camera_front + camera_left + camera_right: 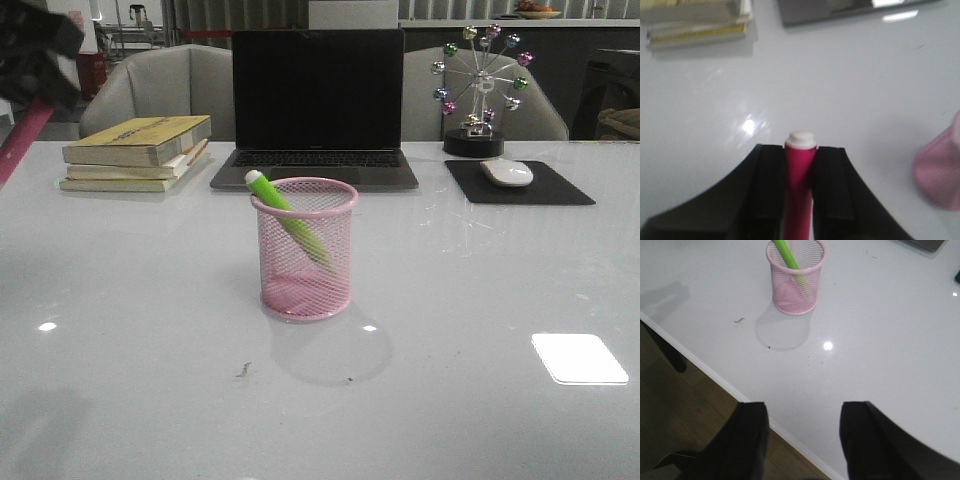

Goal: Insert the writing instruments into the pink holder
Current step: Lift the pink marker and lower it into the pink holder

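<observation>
At the middle of the white surface (120, 300), the pink holder (305, 250) is standing upright, with the lime green marker (285, 215) leaning inside it, its white tip poking over the rim toward 11 o'clock. High at about 10 o'clock from the holder, the left gripper (800, 165) is carrying the magenta marker (799, 165), jaws clamped on its barrel, white tip showing. The right gripper (802, 435) is hovering over the surface's near edge, jaws apart and holding nothing.
</observation>
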Robot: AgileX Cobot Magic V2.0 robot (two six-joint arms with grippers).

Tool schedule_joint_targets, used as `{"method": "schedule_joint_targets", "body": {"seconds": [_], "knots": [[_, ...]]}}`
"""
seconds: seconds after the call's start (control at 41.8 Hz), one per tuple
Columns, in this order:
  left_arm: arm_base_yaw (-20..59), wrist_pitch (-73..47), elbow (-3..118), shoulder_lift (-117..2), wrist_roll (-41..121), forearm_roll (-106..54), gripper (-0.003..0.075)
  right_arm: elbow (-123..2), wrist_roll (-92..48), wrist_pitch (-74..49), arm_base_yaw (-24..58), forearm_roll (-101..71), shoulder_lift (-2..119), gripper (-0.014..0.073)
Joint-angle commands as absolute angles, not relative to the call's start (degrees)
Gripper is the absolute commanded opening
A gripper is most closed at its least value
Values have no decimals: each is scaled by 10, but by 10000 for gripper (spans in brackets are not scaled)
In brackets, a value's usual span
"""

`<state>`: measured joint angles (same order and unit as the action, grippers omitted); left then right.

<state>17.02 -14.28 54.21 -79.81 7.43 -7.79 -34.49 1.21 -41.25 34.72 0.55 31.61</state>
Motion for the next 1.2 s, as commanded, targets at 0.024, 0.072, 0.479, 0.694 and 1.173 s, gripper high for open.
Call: {"method": "schedule_joint_targets", "body": {"seconds": [0.024,0.072,0.479,0.694,1.173], "knots": [[227,13,530,-739,75,-122,91,-360,12,-373,348,9,317,438],[258,73,518,-736,75,-133,91,-360,12,-373,348,9,317,438],[420,501,508,-875,74,-133,91,-360,12,-373,348,9,317,438],[448,621,508,-965,73,-133,91,-360,12,-373,348,9,317,438],[454,660,510,-1073,68,-125,91,-360,12,-373,348,9,317,438]]}}
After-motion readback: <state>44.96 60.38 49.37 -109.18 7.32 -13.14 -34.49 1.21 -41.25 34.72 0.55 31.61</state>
